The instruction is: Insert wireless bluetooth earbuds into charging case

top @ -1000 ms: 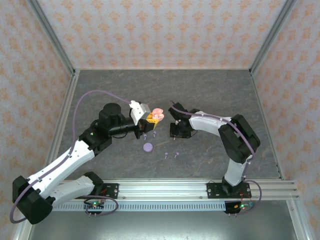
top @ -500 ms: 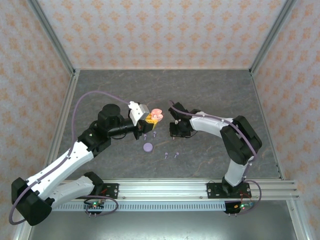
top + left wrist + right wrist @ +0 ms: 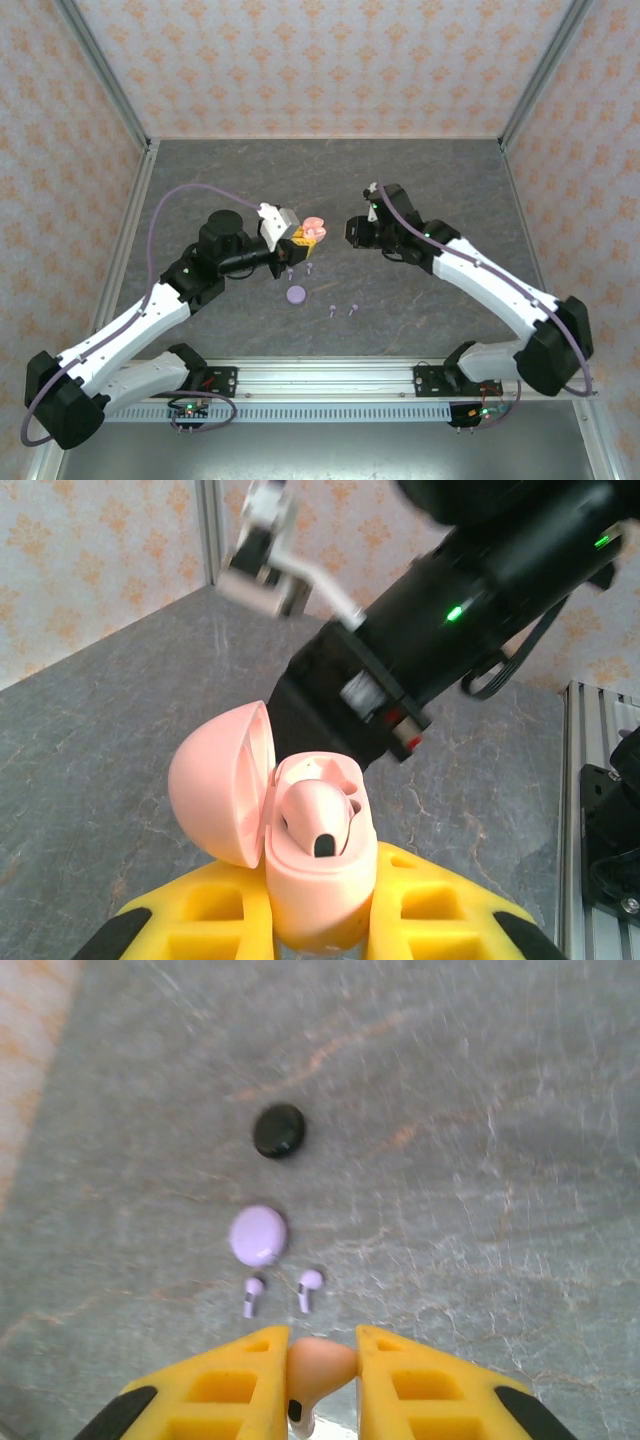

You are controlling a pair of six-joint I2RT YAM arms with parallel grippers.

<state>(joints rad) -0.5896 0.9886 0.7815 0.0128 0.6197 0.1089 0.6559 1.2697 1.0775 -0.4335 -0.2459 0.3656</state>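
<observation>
My left gripper (image 3: 320, 878) is shut on an open pink charging case (image 3: 322, 900), held above the table with its lid (image 3: 215, 785) swung to the left. One pink earbud (image 3: 318, 820) sits in the case. Just right of the case (image 3: 314, 229) is my right gripper (image 3: 354, 232). In the right wrist view, that gripper (image 3: 322, 1348) is shut on a second pink earbud (image 3: 322, 1362), pinched between the yellow fingers (image 3: 240, 1380). Two lilac earbuds (image 3: 253, 1295) (image 3: 308, 1288) lie on the table below it.
A lilac disc (image 3: 258, 1235) and a black disc (image 3: 279, 1130) lie on the grey table beyond the two lilac buds. Two more lilac buds (image 3: 331, 310) (image 3: 352, 310) lie nearer the front rail. Patterned walls close in the table on three sides.
The right arm has stretched out, its elbow swinging right, and its gripper has come up off the table to beside the case. The left arm has stayed nearly still.
</observation>
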